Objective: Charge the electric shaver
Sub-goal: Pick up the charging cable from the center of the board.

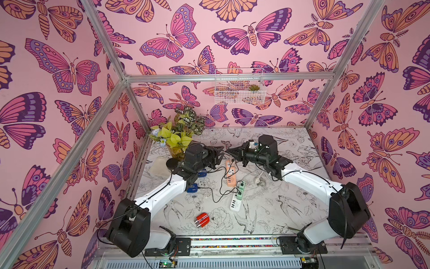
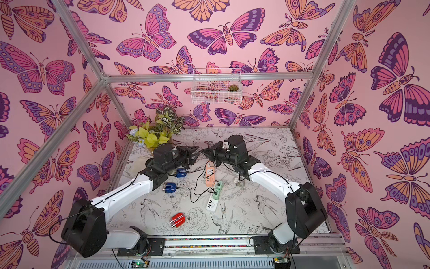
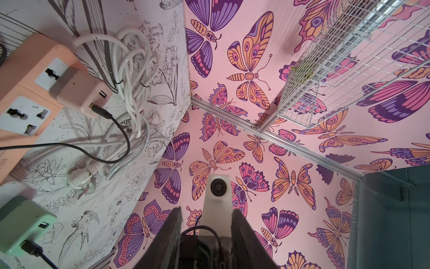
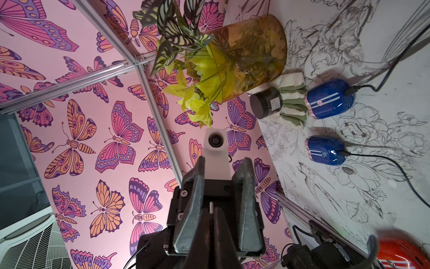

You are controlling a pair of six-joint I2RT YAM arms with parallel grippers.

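Two blue shavers (image 1: 192,187) (image 1: 202,173) lie at the left of the table, each with a black cable in it. A red shaver (image 1: 202,220) lies near the front with no cable attached. Orange (image 1: 230,172), green (image 1: 240,189) and white (image 1: 235,203) power strips lie mid-table. Both arms are raised above the orange strip, tip to tip. My left gripper (image 1: 220,154) (image 3: 207,214) is open and empty. My right gripper (image 1: 229,151) (image 4: 212,216) is shut, its tips pointing into the left one's gap, and nothing shows between its fingers.
A glass vase of plants (image 4: 256,53), a black jar (image 4: 266,104) and a folded cloth (image 4: 293,100) stand at the back left. A coiled white cord (image 3: 132,76) lies beside the orange strip. A wire basket (image 1: 239,89) hangs on the back wall.
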